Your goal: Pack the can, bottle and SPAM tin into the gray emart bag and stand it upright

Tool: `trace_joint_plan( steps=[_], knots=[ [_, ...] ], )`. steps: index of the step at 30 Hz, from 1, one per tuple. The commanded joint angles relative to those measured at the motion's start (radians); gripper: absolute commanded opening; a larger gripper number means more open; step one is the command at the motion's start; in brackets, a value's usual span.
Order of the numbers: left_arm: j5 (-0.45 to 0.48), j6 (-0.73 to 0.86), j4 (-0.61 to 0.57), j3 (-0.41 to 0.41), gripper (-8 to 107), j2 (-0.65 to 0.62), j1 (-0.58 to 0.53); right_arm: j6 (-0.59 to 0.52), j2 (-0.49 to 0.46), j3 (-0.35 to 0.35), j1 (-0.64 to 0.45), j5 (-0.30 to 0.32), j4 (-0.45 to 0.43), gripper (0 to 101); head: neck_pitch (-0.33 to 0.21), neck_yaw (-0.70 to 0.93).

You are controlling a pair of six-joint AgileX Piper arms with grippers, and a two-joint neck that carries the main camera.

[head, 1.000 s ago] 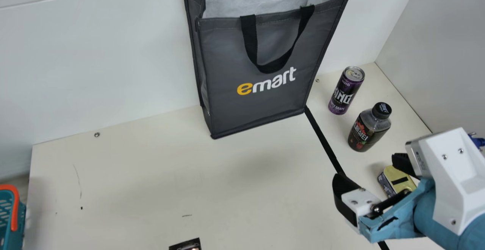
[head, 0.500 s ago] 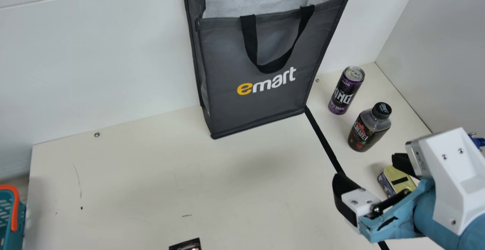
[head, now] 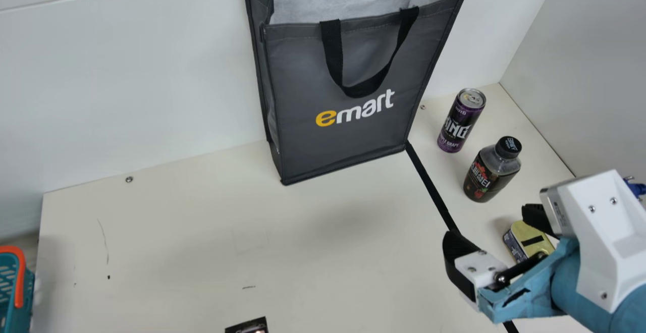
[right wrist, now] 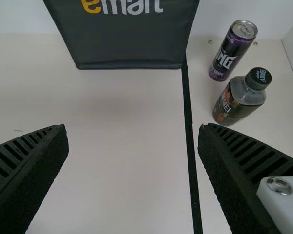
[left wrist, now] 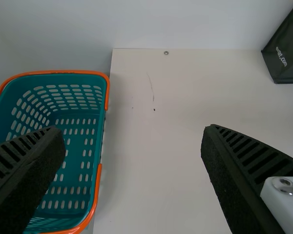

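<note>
Gray emart bag (head: 348,75): upright, mouth open, black straps, yellow and white lettering on front. Bottle (head: 492,171): clear shoulders, dark drink, black cap, dark label with some red. Can (head: 460,121): slim, purple and black, silver top. Both standing. SPAM tin (head: 527,229): gold top with black strip, blue side, partly covered.

Containers: bag at back of desk (head: 202,232), white lining visible inside, bottom hidden so can't tell contents. Teal basket (left wrist: 80,124), orange rim, beside desk's left edge; slotted walls and floor visible in left wrist view.

Right gripper (head: 488,222): fingers spread wide, holding nothing. Bag well ahead of fingertips; bottle and can ahead and off to the right, across black tape line (head: 429,186), bottle nearer. All apart from fingers. Tin on desk, partly behind the gripper in main view. Left gripper (left wrist: 133,129): fingers wide open, nothing gripped; bag ahead, far off to its right.
</note>
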Motion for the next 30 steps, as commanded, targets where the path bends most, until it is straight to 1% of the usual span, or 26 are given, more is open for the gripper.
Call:
trace_joint_plan(
  steps=[1, 9, 17, 30],
  knots=[
    [0.000, 0.000, 0.000, 0.000, 90, 0.000, 0.000, -0.009, 0.007, -0.008, 0.005, 0.002, -0.002, 95, -0.023, -0.002],
    [0.000, 0.000, 0.000, 0.000, 90, 0.000, 0.000, -0.059, 0.049, -0.052, 0.015, 0.005, -0.002, 95, -0.023, -0.002],
    [0.000, 0.000, 0.000, 0.000, 90, 0.000, 0.000, -0.140, 0.118, -0.125, 0.006, 0.004, 0.016, 95, -0.023, -0.002],
    [0.000, 0.000, 0.000, 0.000, 90, 0.000, 0.000, -0.344, 0.249, -0.255, -0.089, 0.005, 0.119, 95, -0.023, -0.002]
  ],
)
